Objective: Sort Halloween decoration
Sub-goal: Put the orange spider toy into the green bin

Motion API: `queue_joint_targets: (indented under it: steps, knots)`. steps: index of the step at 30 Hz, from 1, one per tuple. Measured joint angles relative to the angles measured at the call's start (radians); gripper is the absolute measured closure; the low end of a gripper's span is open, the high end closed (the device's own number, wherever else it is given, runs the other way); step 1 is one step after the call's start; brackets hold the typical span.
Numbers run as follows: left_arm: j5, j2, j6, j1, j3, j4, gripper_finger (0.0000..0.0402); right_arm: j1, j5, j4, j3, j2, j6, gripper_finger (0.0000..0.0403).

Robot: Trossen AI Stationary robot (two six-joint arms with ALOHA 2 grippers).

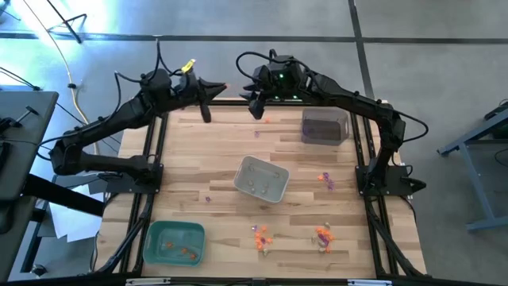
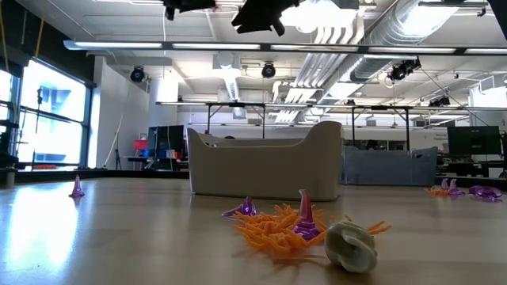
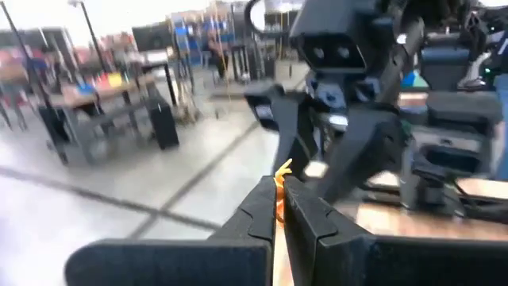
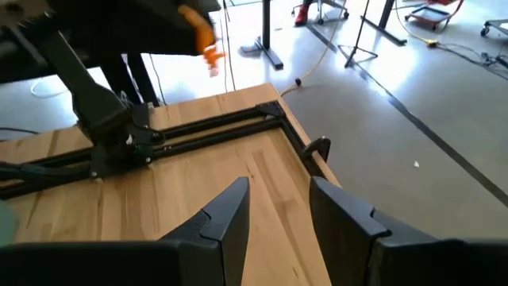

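High view: Both arms meet at the far edge of the wooden surface [image 1: 198, 159]. The left end effector [image 1: 226, 87] points toward the right end effector [image 1: 255, 102], the two tips near but apart. A small orange piece and a purple one lie on the far half, close by the right end effector; most trinkets lie farther off: an orange cluster [image 1: 262, 237], a second orange cluster [image 1: 323, 235], purple pieces [image 1: 325, 180] near the right arm's base, and one purple trinket [image 1: 209, 199] alone. A green tray [image 1: 175, 242] at the near left corner holds orange bits, a pale tray [image 1: 261, 178] sits mid-surface with small pale pieces, and a dark tray [image 1: 325, 127] stands by the right arm.

Low view: An orange tangle [image 2: 273, 226] with a purple cone [image 2: 305, 218] and a pale rounded trinket [image 2: 352, 244] lies close to the lens, in front of the pale tray; both arms hang high overhead.

Left wrist view: The left end effector [image 3: 279, 202] is clamped shut on a thin orange piece [image 3: 279, 187], which stands up between the fingertips, its long axis running along the fingers. The right arm looms just ahead.

Right wrist view: The right end effector [image 4: 278, 199] stands partly open and empty above bare wood. The orange piece [image 4: 205, 40] shows in the opposite tip, ahead and above, so any hand-over, or the carry to the green tray, seems to start from the left arm.
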Motion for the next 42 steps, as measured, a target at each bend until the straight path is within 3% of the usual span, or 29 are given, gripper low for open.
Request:
queue_joint_targets:
  steps: [4, 10, 14, 17, 23, 30, 42]
  knots:
    - [0.024, -0.054, -0.105, -0.008, 0.000, -0.218, 0.0401, 0.000, 0.000, -0.026, 0.000, 0.000, 0.000, 0.0274]
    - [0.172, -0.154, -0.306, -0.049, 0.000, -0.630, 0.0401, 0.000, 0.000, -0.074, 0.000, 0.000, 0.024, 0.0274]
    - [0.283, -0.204, -0.428, -0.157, 0.000, -0.784, 0.0401, 0.000, 0.000, -0.110, 0.000, 0.000, 0.052, 0.0274]
    - [0.275, -0.221, -0.562, -0.288, 0.000, -0.849, 0.0401, 0.008, 0.000, -0.141, 0.000, 0.000, 0.073, 0.0274]
    - [0.217, -0.190, -0.874, -0.598, 0.000, -0.932, 0.0401, 0.033, 0.000, -0.217, 0.000, 0.000, 0.076, 0.0274]
    - [0.206, -0.038, -1.182, -0.932, 0.000, -0.927, 0.0401, 0.050, 0.000, -0.319, 0.000, 0.000, 0.038, 0.0274]
    - [0.049, 0.257, -1.548, -1.211, 0.000, -0.912, 0.0401, 0.050, 0.000, -0.475, 0.000, 0.000, -0.005, 0.0274]
